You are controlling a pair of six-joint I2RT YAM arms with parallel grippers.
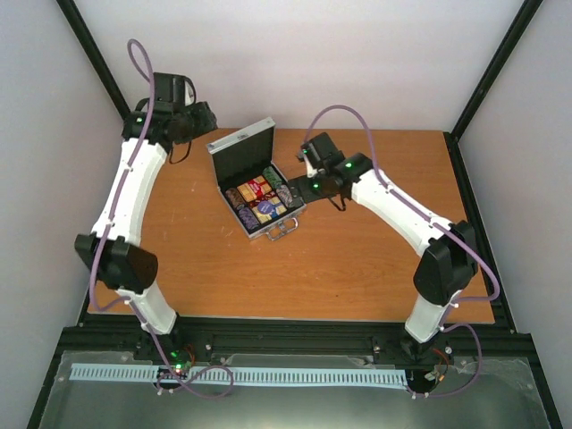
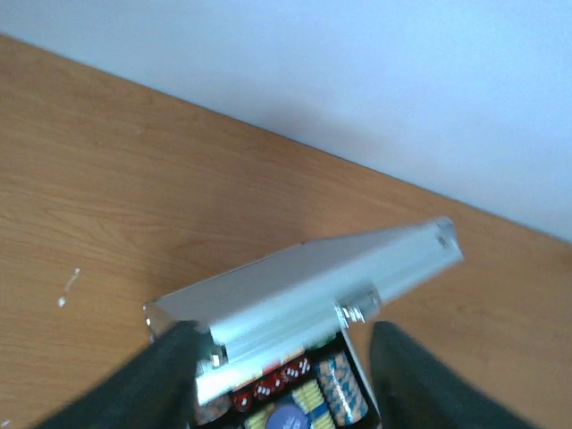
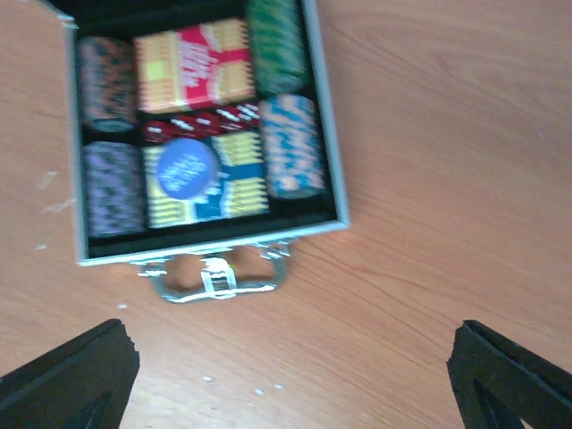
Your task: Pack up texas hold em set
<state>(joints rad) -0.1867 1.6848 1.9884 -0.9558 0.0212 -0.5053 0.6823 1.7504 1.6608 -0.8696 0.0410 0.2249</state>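
Silver metal case (image 1: 233, 213) is sitting open at the centre of the table (image 1: 375, 268) in the overhead view, with its lid (image 1: 241, 146) raised toward the upper left. The red card box (image 3: 192, 64), the blue-yellow card box (image 3: 237, 183) under the blue disc (image 3: 186, 168), the red dice (image 3: 201, 121) and the chip stacks (image 3: 288, 143) are lying inside. I am holding the left gripper (image 2: 284, 335) behind the lid, jaws apart. The right gripper (image 3: 290, 335) is hovering to the right of the case, jaws wide and empty. I am judging lid-closing as the step in hand. It calls for pushing high on the lid's back, slowly, while bracing the front rim.
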